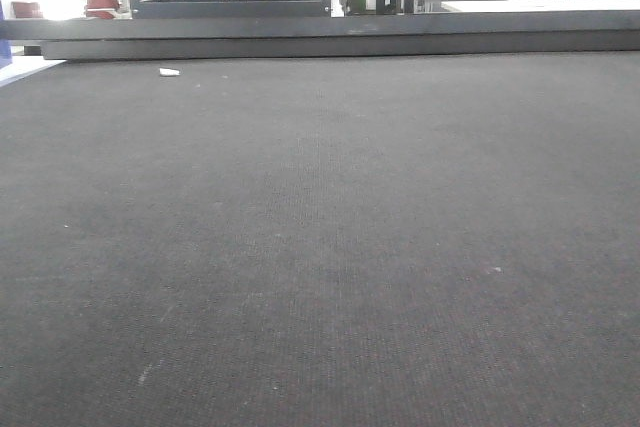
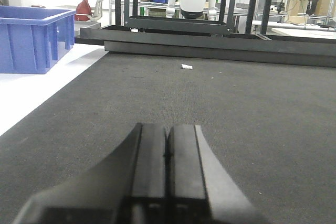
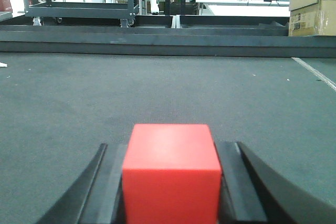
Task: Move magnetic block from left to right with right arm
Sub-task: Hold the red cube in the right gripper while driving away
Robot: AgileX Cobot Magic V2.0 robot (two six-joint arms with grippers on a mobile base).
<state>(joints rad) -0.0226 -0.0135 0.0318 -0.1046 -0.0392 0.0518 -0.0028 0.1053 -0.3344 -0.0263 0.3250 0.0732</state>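
Observation:
The magnetic block (image 3: 171, 174) is a plain bright red cube filling the bottom middle of the right wrist view. My right gripper (image 3: 172, 150) is shut on it, one black finger pressed against each side, well above the dark mat. In the left wrist view my left gripper (image 2: 167, 129) is shut with its two pads touching and nothing between them, also well above the mat. The front view shows only bare mat; neither gripper nor the block appears there.
A small white scrap (image 1: 169, 72) lies on the dark mat (image 1: 320, 247) near its far left edge, also seen as the scrap (image 2: 186, 66). A blue bin (image 2: 31, 38) stands off the mat's left side. Cardboard boxes (image 3: 312, 3) sit far right. A black raised rail (image 1: 340, 45) bounds the far edge.

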